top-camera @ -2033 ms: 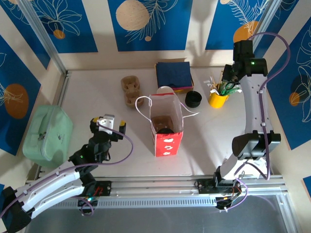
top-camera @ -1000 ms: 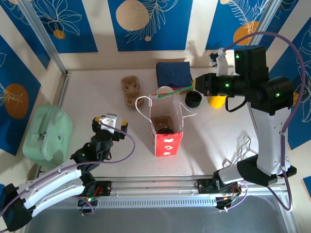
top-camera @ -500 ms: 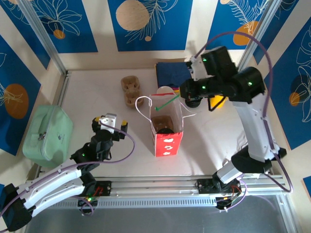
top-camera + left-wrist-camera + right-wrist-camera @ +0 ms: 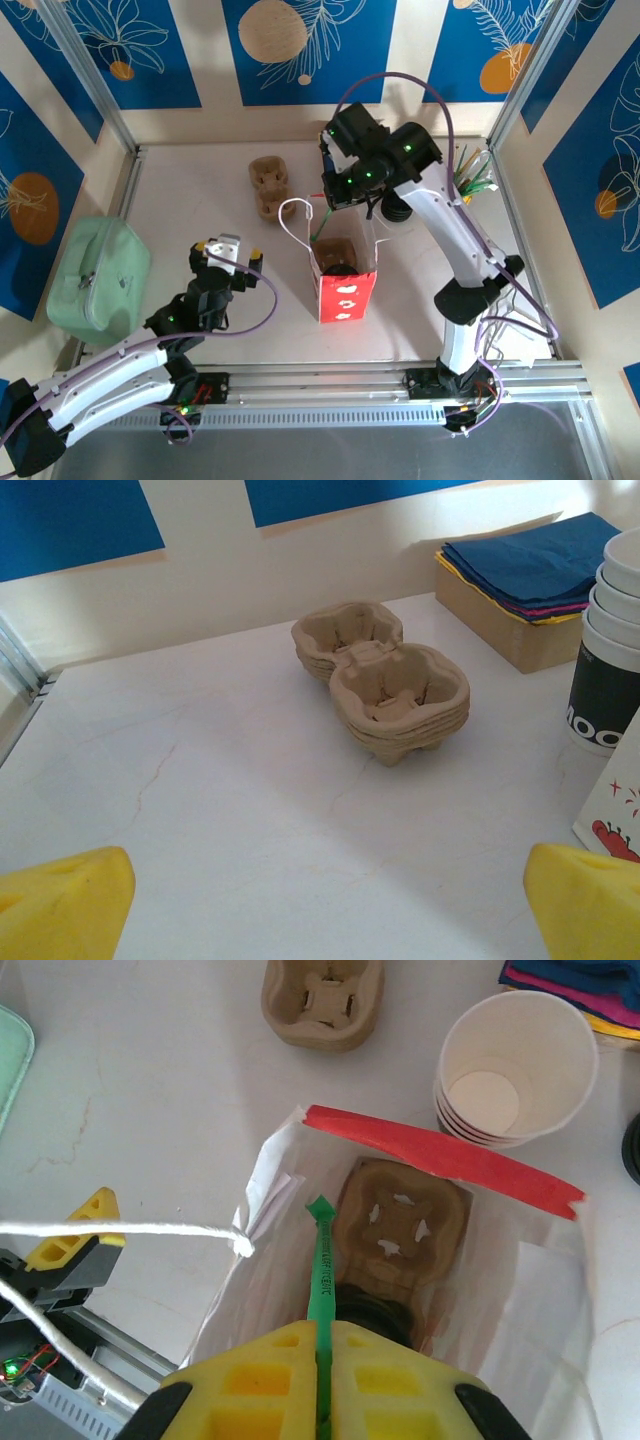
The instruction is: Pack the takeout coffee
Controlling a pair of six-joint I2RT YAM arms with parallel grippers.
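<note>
Right gripper (image 4: 320,1345) is being held over the open paper bag (image 4: 440,1155), fingers clamped together on a green stirrer (image 4: 320,1260), whose tip is being pointed into the bag. Takeout coffee (image 4: 338,268) is being carried inside the bag in the near pocket of a cardboard carrier (image 4: 400,1225); just its black lid is being shown. Left gripper (image 4: 226,250) is being held low over the table (image 4: 200,190), left of the bag, fingers wide apart, nothing between them, facing the stacked spare carriers (image 4: 385,680). Lidless cups (image 4: 515,1070) are being stood just behind the bag.
</note>
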